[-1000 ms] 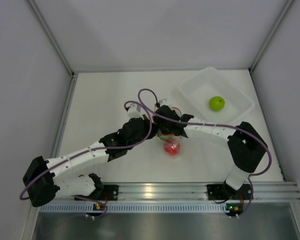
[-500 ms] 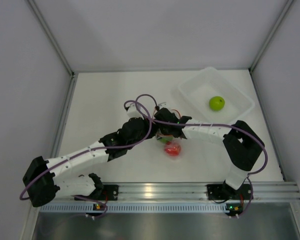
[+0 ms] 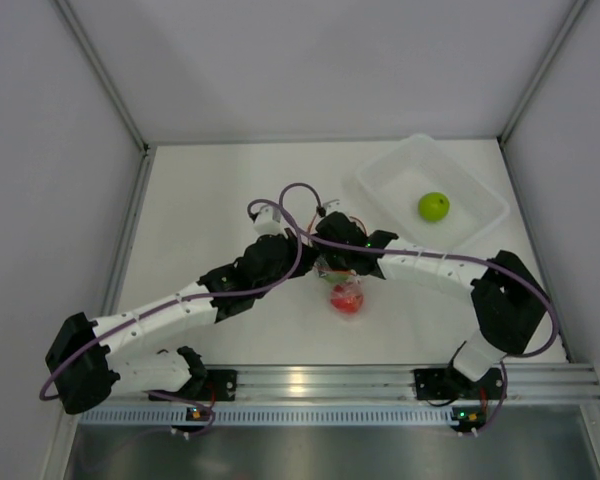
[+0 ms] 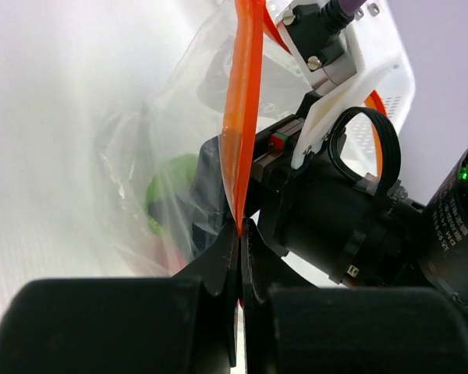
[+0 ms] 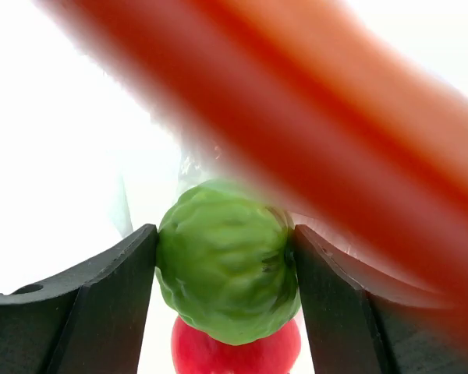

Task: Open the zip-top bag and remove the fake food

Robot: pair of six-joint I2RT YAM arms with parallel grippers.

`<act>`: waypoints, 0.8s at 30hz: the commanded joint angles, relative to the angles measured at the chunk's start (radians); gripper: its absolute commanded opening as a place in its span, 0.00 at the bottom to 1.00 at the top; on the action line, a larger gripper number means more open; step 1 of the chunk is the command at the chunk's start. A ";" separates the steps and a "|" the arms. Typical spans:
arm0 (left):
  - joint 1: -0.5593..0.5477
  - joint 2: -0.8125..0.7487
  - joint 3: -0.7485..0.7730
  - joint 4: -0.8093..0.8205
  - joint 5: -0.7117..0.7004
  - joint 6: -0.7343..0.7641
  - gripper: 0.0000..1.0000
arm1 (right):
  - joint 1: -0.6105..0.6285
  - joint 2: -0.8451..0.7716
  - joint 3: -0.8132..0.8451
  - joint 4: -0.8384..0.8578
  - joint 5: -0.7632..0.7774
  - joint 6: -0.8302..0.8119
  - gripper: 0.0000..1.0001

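Note:
The clear zip-top bag hangs in mid-table with its red-orange zip strip upright. My left gripper is shut on the strip's lower end. My right gripper reaches into the bag's mouth and is shut on a lime green ball, its fingers pressed on both sides. A red ball lies just below it, also seen in the top view. The blurred strip crosses above. The green ball shows through the plastic in the left wrist view. Another green ball lies in the tub.
A clear rigid tub stands at the back right. Both arms meet over the table's middle, with purple cables looping above them. White walls close in the left, back and right sides.
My right gripper has risen slightly and moved to the right with the green ball; the red ball stays low in the bag. The left arm has hardly moved.

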 commanded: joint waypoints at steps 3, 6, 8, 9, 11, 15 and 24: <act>0.005 0.030 0.010 0.031 0.015 0.016 0.00 | 0.010 -0.115 0.001 -0.006 0.013 0.008 0.28; 0.005 0.035 0.013 0.031 0.015 0.016 0.00 | 0.016 -0.147 0.002 -0.009 0.012 0.008 0.27; 0.005 0.030 0.014 0.031 0.017 0.016 0.00 | 0.019 -0.162 0.007 -0.007 0.009 0.008 0.27; 0.005 0.030 0.016 0.031 0.020 0.016 0.00 | 0.022 -0.161 0.010 -0.007 0.007 0.007 0.27; 0.005 0.030 0.026 0.031 0.032 0.016 0.00 | 0.027 -0.147 0.028 -0.015 0.018 -0.007 0.26; 0.005 0.021 0.040 0.031 0.058 0.023 0.00 | 0.037 -0.096 0.076 -0.067 0.091 -0.004 0.25; 0.005 -0.034 -0.012 -0.001 -0.002 0.013 0.00 | 0.004 -0.102 0.068 -0.131 0.189 0.033 0.25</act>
